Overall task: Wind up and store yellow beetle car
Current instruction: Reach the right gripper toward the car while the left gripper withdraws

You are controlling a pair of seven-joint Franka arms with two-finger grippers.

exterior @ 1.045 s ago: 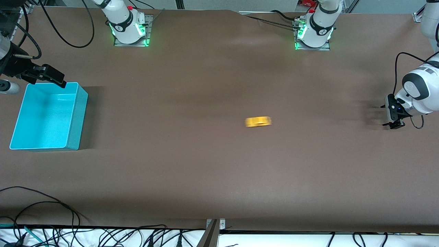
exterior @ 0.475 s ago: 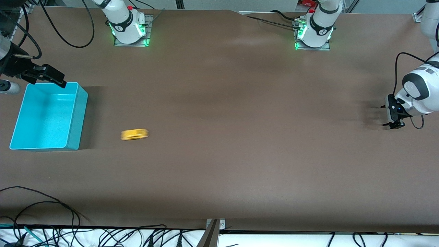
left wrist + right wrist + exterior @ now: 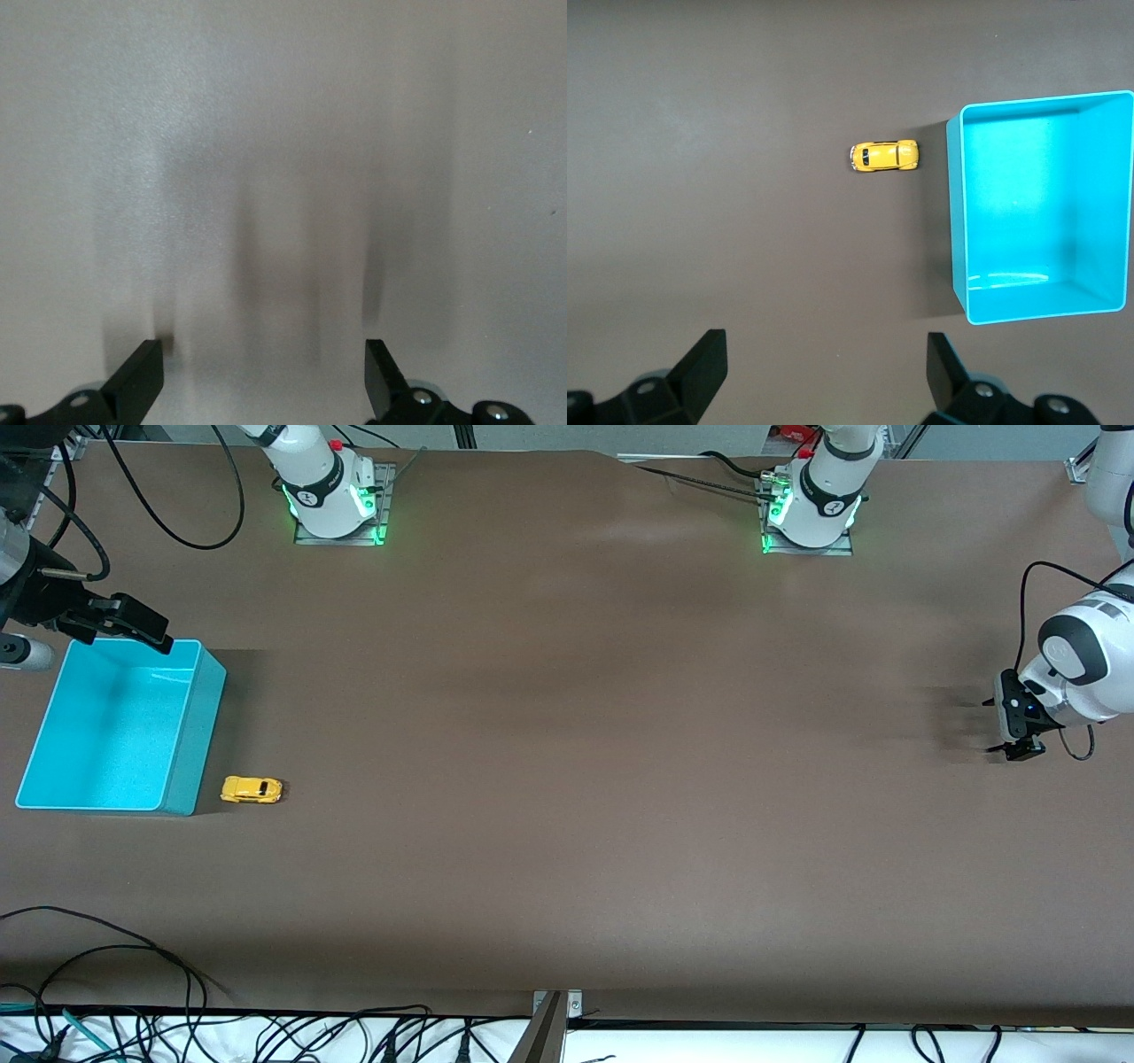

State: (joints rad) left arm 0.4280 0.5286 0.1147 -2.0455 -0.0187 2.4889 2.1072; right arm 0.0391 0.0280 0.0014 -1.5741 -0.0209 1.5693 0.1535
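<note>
- The yellow beetle car [image 3: 252, 789] has run across the bench [image 3: 567, 824] from the middle toward the right arm's end within the last second and now sits sharp and apparently stopped just beside the turquoise bin [image 3: 189, 726], near its wall.
- The bin itself has shifted slightly, likely nudged by the car.
- The right gripper [image 3: 819, 376] hovers, fingers wide and empty, over the bin's edge; the car lies ahead of them on the bench.
- The left gripper [image 3: 264, 376] waits, fingers wide, over bare bench, well apart from the car.
- The run looks finished; storing it remains, probably for the right arm.
</note>
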